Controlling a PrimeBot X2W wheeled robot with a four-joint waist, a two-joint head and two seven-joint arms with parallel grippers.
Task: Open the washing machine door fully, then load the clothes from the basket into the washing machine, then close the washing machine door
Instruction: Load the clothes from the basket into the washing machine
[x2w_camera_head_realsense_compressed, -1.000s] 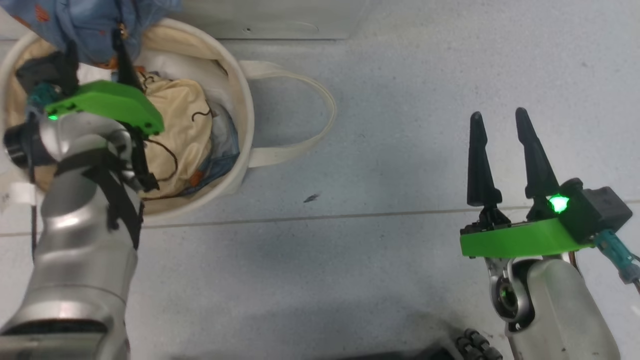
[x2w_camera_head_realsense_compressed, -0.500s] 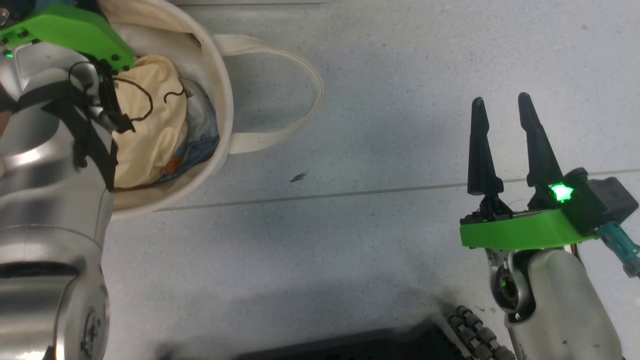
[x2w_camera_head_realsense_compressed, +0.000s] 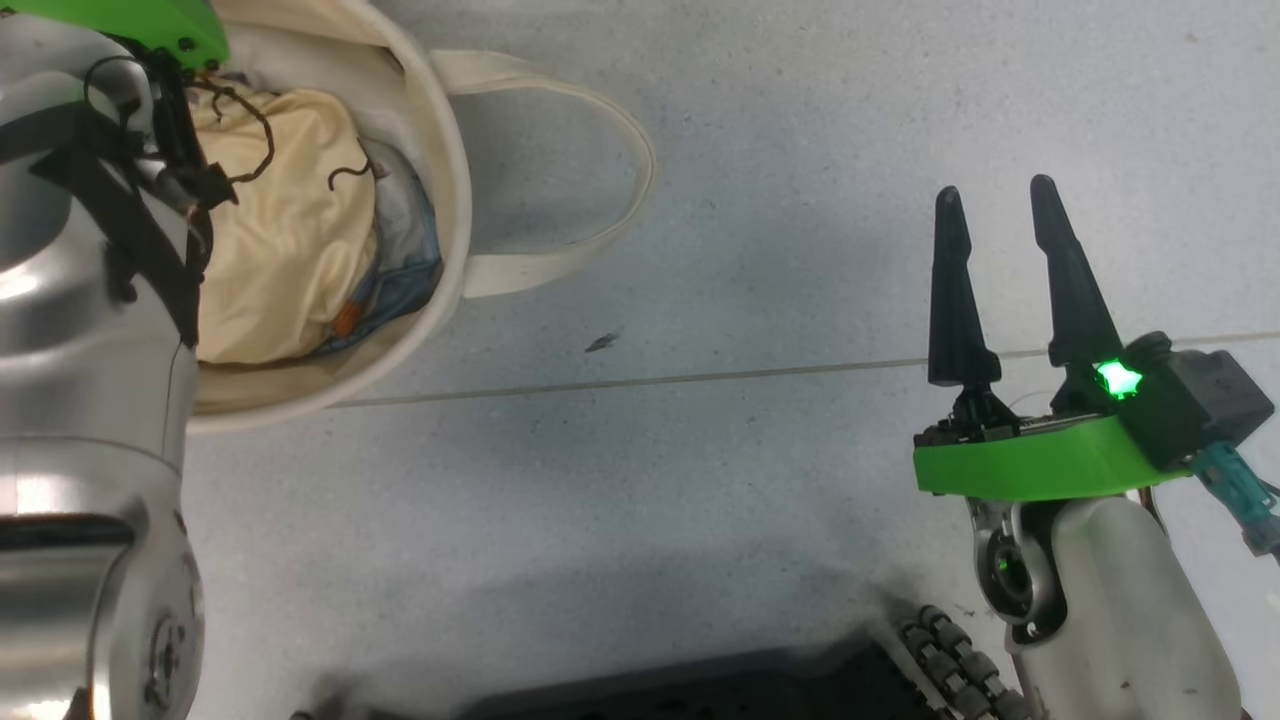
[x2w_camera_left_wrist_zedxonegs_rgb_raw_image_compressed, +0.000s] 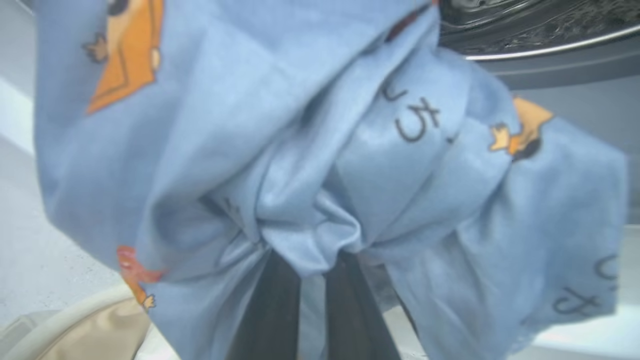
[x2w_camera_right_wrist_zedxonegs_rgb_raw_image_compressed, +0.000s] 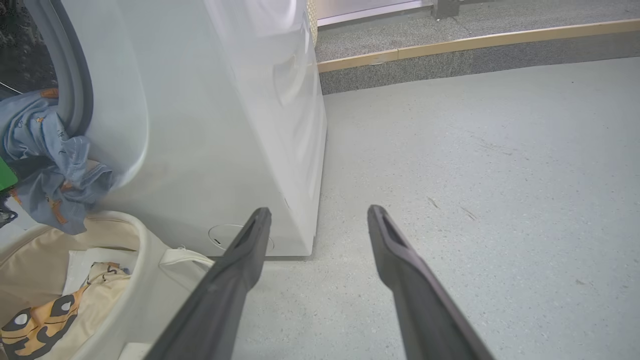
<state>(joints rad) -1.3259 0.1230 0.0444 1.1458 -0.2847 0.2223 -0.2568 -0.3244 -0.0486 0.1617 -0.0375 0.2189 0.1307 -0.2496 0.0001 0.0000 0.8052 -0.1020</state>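
Basket, head view: basket at 10 o'clock, cream garment inside; right gripper at 4 o'clock, fingers apart, empty.
Cloth, left wrist view: left gripper at 6 o'clock, pinched shut on blue garment; washing machine at 1 o'clock.
Washer, right wrist view: blue garment draped at 9 o'clock against the seal.
Risk: small pinch, loose folds; the cloth may snag the seal or slip out.

washing machine: 1 | basket: 1, with 1 loop handle in sight | clothes: probably 3, the pile being bunched: 1 light blue garment, 1 cream garment, 1 blue piece | end effectors: 2: left end effector, right end effector
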